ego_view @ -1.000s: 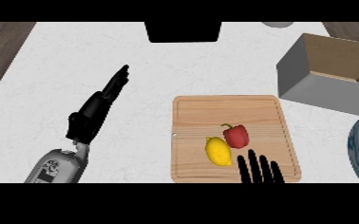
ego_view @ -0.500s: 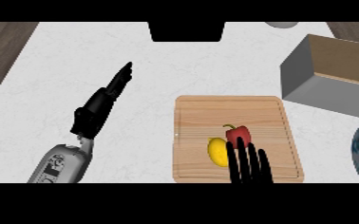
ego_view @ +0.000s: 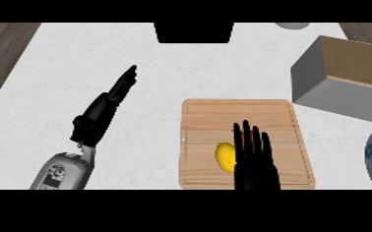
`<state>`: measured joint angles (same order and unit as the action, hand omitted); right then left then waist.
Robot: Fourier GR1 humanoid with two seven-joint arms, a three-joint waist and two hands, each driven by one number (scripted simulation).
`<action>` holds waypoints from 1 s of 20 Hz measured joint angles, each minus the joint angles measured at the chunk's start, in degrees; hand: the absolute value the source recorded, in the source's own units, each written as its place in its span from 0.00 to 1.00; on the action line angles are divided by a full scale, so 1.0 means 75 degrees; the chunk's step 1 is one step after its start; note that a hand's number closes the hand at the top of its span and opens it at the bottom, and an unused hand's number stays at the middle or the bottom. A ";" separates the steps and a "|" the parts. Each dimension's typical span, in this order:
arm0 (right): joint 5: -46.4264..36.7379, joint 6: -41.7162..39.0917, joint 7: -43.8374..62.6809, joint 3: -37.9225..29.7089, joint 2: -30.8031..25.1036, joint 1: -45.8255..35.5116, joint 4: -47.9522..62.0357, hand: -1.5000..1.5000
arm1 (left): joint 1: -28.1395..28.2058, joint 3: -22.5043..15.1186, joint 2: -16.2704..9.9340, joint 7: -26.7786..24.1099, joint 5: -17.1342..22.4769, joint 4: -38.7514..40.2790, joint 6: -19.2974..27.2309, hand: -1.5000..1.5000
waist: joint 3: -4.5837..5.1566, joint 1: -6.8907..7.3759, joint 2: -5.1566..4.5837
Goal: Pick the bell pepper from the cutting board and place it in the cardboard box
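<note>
Only a thin red sliver of the bell pepper (ego_view: 249,136) shows between the fingers (ego_view: 247,138) of the right hand (ego_view: 256,164), which lies over it on the cutting board (ego_view: 243,112). These fingers are straight and slightly spread, pointing away from the robot, not curled round the pepper; I judge the hand is placed above it to prepare the grasp. Just beside the pepper, on its left, lies a yellow lemon (ego_view: 226,156), touching the hand's edge, so the closing must take care not to catch it too. The cardboard box (ego_view: 340,76) stands beyond the board's far right corner, open side up, well apart from the pepper, so a lift and carry is needed. Left of the board, the left hand (ego_view: 104,111) rests open over the white surface (ego_view: 94,59), fingers straight and together.
</note>
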<state>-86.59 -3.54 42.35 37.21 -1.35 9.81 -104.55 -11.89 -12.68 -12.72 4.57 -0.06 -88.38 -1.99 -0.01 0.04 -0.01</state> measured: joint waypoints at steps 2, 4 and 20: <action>0.0129 0.0152 -0.0130 -0.0175 -0.0060 -0.0118 0.0138 0.00 | 0.0072 0.0052 0.0068 -0.0063 -0.0092 0.0017 -0.0096 0.50 | 0.0000 -0.0004 0.0001; 0.0121 0.0245 -0.0188 -0.0169 -0.0111 -0.0143 0.0135 0.00 | 0.0007 0.0103 0.0212 -0.0095 -0.0213 0.0163 -0.0075 0.50 | 0.0000 -0.0013 0.0001; 0.0415 0.0436 -0.0371 -0.0669 0.0021 -0.0610 0.1373 0.00 | 0.0092 0.0600 0.0565 0.0141 -0.0603 -0.0083 -0.0595 0.50 | 0.0012 -0.0014 0.0019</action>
<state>-83.48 -0.27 39.57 32.19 -1.19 5.24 -94.26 -11.20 -8.18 -8.48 5.62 -4.58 -89.00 -6.45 0.08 -0.07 0.14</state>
